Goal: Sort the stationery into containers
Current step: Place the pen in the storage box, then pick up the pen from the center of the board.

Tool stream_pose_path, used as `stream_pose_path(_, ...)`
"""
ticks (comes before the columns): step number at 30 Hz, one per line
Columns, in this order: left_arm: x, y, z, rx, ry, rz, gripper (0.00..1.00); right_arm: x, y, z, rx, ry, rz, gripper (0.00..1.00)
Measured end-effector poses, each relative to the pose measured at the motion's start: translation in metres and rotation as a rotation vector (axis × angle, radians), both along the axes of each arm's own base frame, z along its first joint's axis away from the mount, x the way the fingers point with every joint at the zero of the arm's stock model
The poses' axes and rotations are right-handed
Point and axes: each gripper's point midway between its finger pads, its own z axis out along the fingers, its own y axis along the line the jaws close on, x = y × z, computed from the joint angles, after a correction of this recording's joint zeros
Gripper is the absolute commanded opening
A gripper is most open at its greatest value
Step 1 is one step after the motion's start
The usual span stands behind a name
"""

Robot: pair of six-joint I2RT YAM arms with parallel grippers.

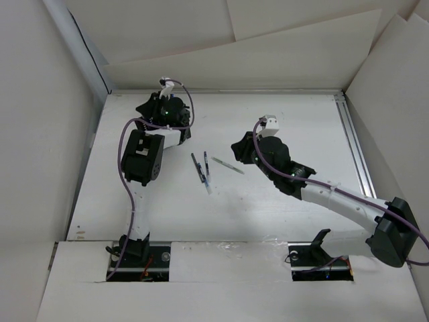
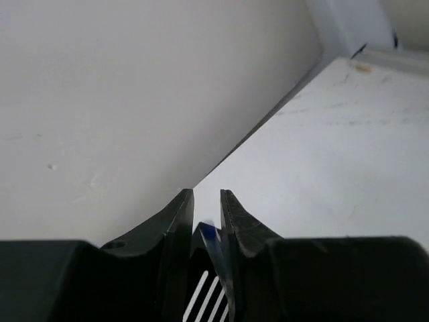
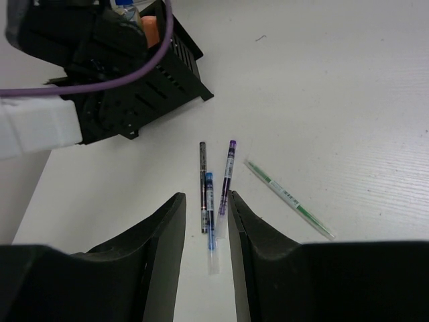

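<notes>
Nearest the lens in the right wrist view, the right gripper (image 3: pixel 205 196) has its jaws released, standing apart and clamping nothing. Through the gap and beyond it, three slim pens lie close together on the white tabletop (image 3: pixel 322 80), running roughly up and down the frame. A black pen (image 3: pixel 202 181) is on the left, a blue-and-clear pen (image 3: pixel 210 221) lies just beside it and lower, and a purple pen (image 3: pixel 227 178) is on the right, slightly tilted. A green-and-white pen (image 3: pixel 288 198) lies apart from them toward the lower right, slanting.

In the upper left of that frame sits the black slotted box (image 3: pixel 177 70), with something orange (image 3: pixel 150 28) showing inside. The left arm (image 3: pixel 100 40) hangs over the box and hides most of its compartments.

In the left wrist view, the left gripper (image 2: pixel 206 193) has its jaws only a narrow slit apart. A slim blue-tipped thing (image 2: pixel 209 232) stands in that slit. I cannot tell whether the jaws are grasping it or have let it go. Pale slots in a black wall show below it at the bottom edge of the frame.
</notes>
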Motion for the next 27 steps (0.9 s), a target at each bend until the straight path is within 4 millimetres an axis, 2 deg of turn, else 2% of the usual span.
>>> stream_pose_path(2, -0.001, -0.003, -0.013, 0.050, 0.114, 0.009, 0.25, 0.000, 0.000, 0.000, 0.000, 0.000, 0.000, 0.37)
stream_pose_path(8, -0.007, -0.002, -0.004, 0.064, 0.154, 0.046, 0.38, 0.000, 0.000, 0.000, 0.000, 0.000, 0.001, 0.38)
stream_pose_path(13, -0.017, 0.000, 0.013, 0.014, 0.055, 0.049, 0.44, -0.001, 0.002, 0.000, 0.002, 0.002, 0.013, 0.38)
stream_pose_path(16, -0.024, 0.001, 0.043, -0.046, -0.089, 0.041, 0.48, -0.002, 0.003, -0.001, 0.003, 0.005, 0.020, 0.38)
stream_pose_path(21, -0.035, 0.000, 0.108, -0.163, -0.335, -0.017, 0.57, -0.002, 0.006, -0.006, -0.005, 0.015, 0.030, 0.38)
stream_pose_path(25, -0.027, -0.011, 0.167, -0.308, -0.500, -0.194, 0.57, -0.002, 0.006, -0.006, -0.010, 0.014, 0.035, 0.38)
stream_pose_path(27, -0.029, -0.020, 0.191, -0.413, -0.574, -0.300, 0.57, -0.002, 0.006, -0.007, -0.013, 0.013, 0.035, 0.38)
